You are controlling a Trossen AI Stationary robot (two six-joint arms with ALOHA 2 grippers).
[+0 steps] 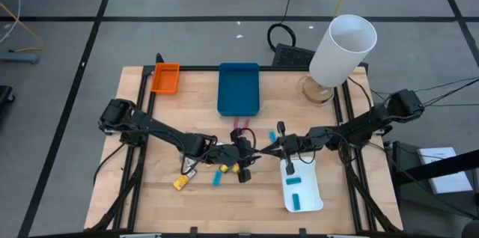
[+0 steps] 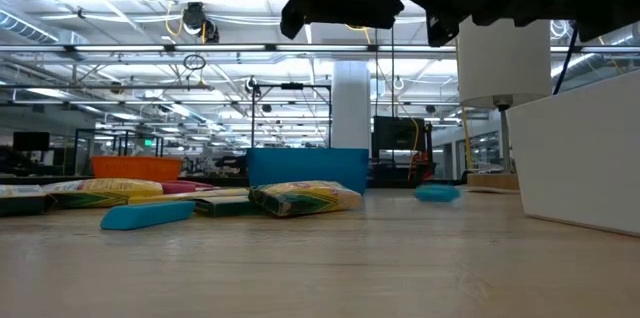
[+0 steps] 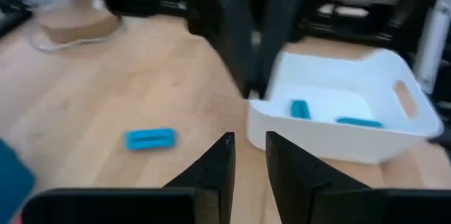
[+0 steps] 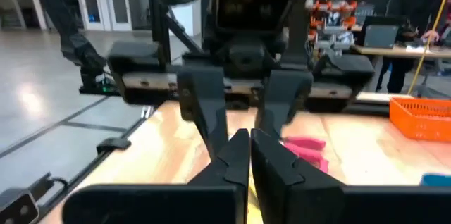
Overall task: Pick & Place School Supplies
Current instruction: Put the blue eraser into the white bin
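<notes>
My left gripper and my right gripper face each other tip to tip above the table's middle, clear of the wood. The left fingers stand a little apart, open, with nothing between them. The right fingers are shut together, and I see nothing in them. Loose school supplies lie flat on the table: a light-blue block, another, a yellow piece and a pink-handled tool. Two blue blocks lie in the white tray.
A blue tray and an orange tray stand at the far edge. A tall white cylinder on a round base stands at the far right. The white tray sits near the front, right of centre.
</notes>
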